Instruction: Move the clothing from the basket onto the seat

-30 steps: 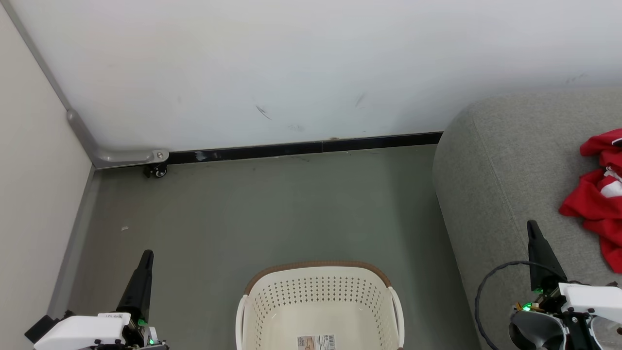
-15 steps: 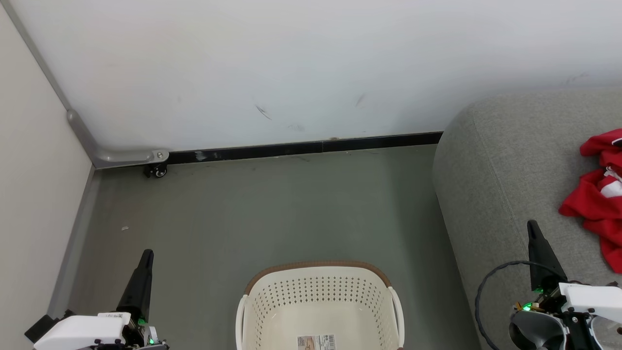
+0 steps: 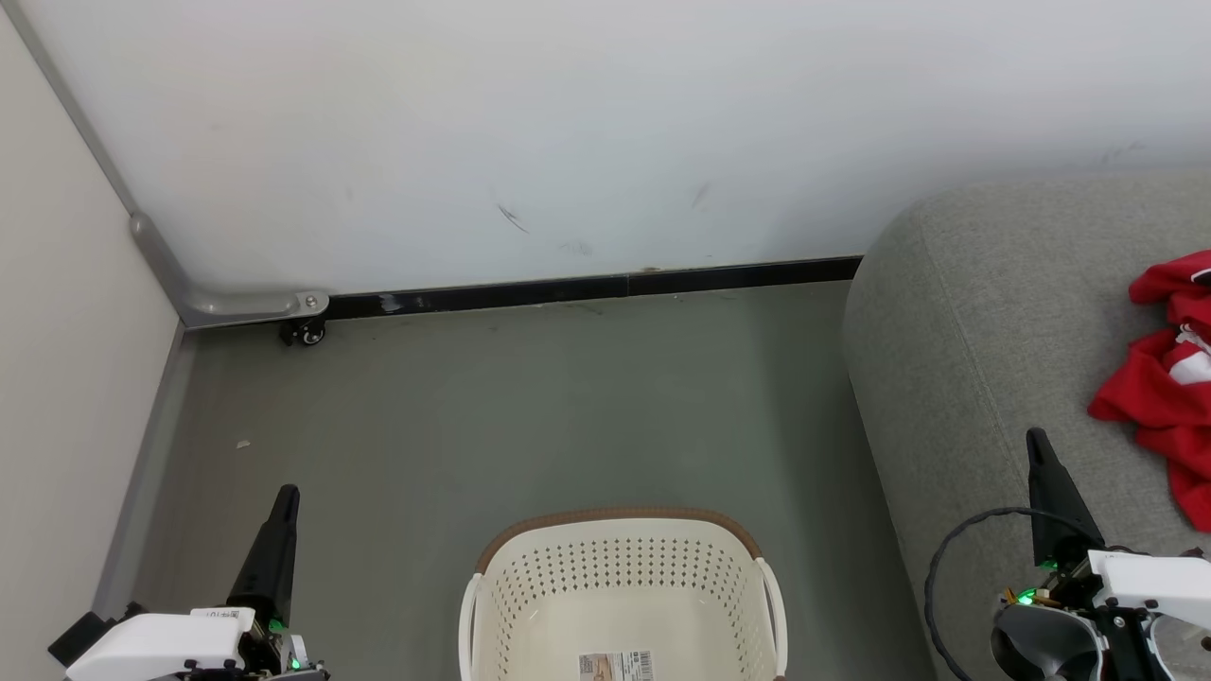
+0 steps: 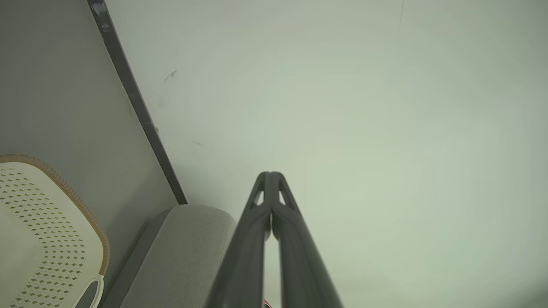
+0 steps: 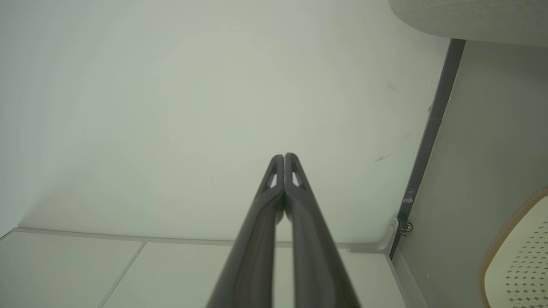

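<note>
Left claw (image 3: 288, 494) and right claw (image 3: 1037, 437) sit pinched together, empty; clothing (image 3: 1159, 378) on the seat (image 3: 974, 312) and basket (image 3: 620, 567) are cut off.

A grey-green floor (image 3: 568, 407) spreads ahead of me. Along its far edge runs a black skirting (image 3: 587, 287), and above that rises a white wall (image 3: 605, 123) with a few dark scuffs (image 3: 512, 218) low on it. At the floor's far left corner a small black caster (image 3: 307, 333) sits under the bent end of a grey metal rail (image 3: 161, 255), which climbs slanting up to my left. A cream panel (image 3: 57, 378) borders the floor's left edge. Near that edge a tiny pale scrap (image 3: 243, 444) lies on the floor, well apart from the caster.
</note>
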Robot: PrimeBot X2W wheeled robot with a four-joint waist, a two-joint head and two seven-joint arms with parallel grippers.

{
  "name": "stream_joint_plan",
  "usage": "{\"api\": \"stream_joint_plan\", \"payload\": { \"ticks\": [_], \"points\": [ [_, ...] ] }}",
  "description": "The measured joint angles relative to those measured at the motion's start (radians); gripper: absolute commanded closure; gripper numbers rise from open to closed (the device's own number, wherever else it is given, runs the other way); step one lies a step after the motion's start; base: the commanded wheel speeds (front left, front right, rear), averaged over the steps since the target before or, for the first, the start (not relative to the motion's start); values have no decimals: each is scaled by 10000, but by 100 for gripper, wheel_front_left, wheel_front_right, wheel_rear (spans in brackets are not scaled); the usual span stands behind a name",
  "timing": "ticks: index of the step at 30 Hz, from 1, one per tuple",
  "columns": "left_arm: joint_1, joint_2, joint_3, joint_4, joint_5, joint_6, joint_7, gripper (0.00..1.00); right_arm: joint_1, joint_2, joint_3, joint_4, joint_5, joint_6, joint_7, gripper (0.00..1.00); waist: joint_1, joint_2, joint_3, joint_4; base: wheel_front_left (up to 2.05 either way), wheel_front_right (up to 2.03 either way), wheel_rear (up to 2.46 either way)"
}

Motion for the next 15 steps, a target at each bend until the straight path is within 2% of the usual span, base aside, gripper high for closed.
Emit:
{"api": "stream_joint_plan", "payload": {
  "ticks": [15],
  "points": [
    [0,0,-15,-23,0,0,-10,100,0,0,2,0,6,0,0,100,-1,0,1,0,0,0,0]
  ]
}}
